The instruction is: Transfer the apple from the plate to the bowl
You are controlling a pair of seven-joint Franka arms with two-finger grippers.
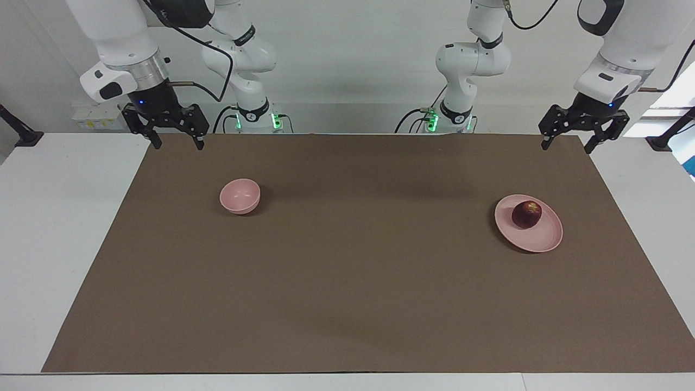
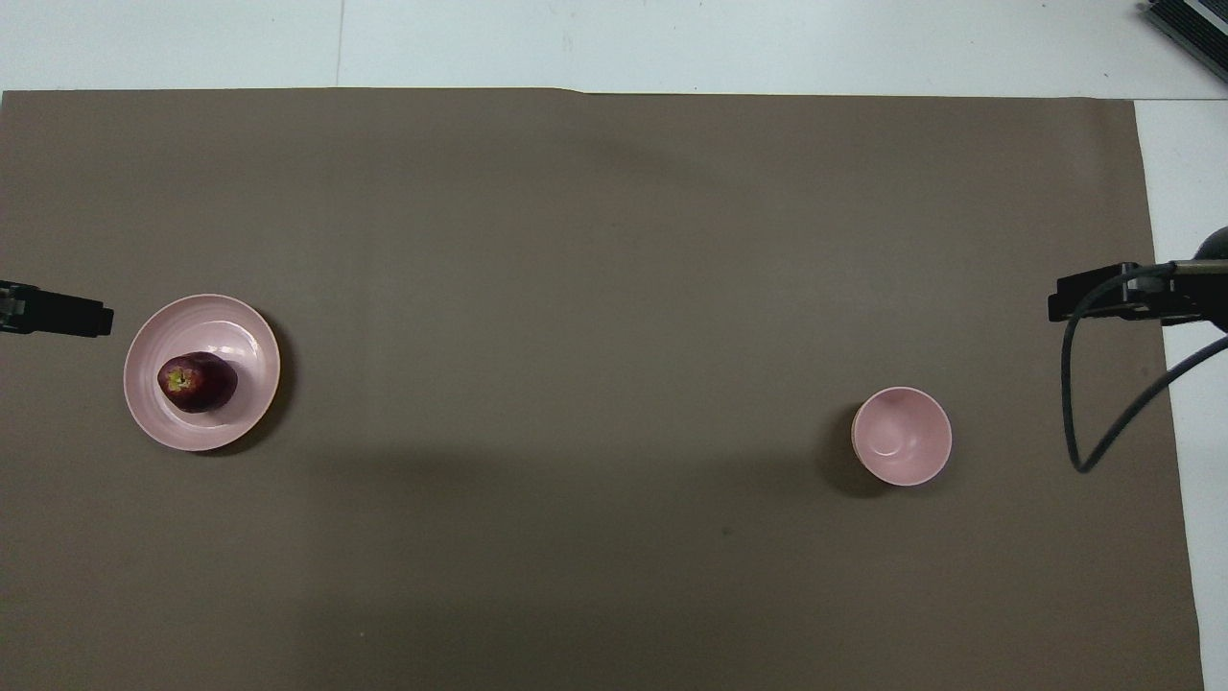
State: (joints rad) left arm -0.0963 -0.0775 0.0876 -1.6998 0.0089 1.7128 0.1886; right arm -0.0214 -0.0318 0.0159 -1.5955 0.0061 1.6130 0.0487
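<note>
Surface (image 1: 347, 304): we see brown mat, both arms raised at robots' edge.

Plate (image 1: 545, 236) lies below and ahead of left gripper (image 1: 584, 131); jaws wide, empty.

Bowl (image 1: 239, 196) lies ahead of right gripper (image 1: 172, 133); jaws wide, empty, waiting.

Apple (image 1: 526, 214) on plate, on its side; stem end and long axis point toward left arm's end.

We judge apple firm, light, smooth, prone to roll. Grip across widest middle.
</note>
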